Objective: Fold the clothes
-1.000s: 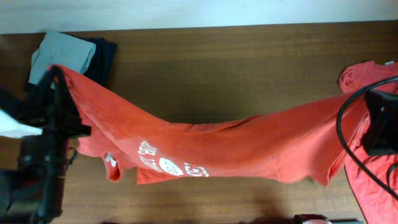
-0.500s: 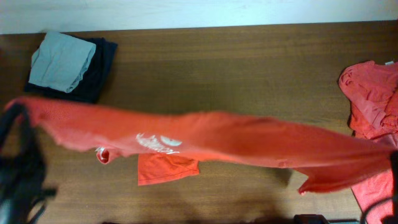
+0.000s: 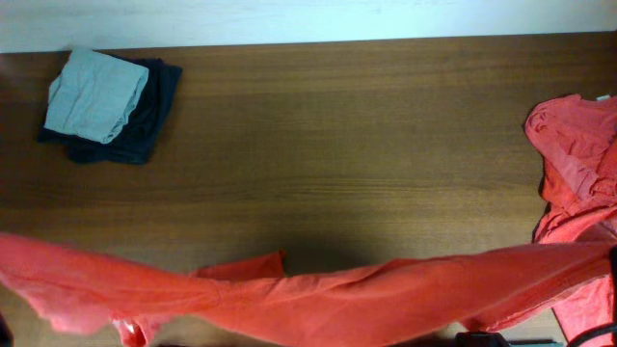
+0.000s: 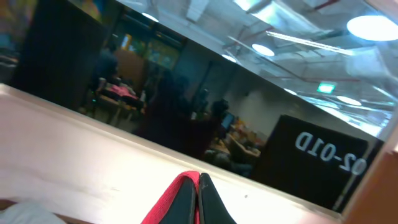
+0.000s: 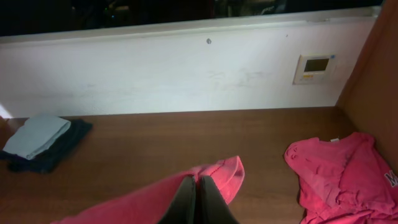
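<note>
Dark wood bench (image 3: 337, 125); orange-red T-shirt (image 3: 318, 304) stretched along the frame's lower edge, off the surface, pulled from both ends, likely to spread it flat for folding. A second shirt (image 3: 574, 145) lies crumpled at the right edge. Clamped on cloth: right gripper (image 5: 197, 186). The left gripper (image 4: 198, 182) is pinched together, seemingly on red fabric, though the view is poor.

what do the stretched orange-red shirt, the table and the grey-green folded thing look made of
Stretched T-shirt: looks like soft matte knit, probably cotton; it sags and creases along its span.
Table: dark brown wood or wood-look veneer, with lengthwise grain streaks and a low sheen.
Grey-green folded garment: soft matte cloth holding rounded folds; the fibre is unclear.
</note>
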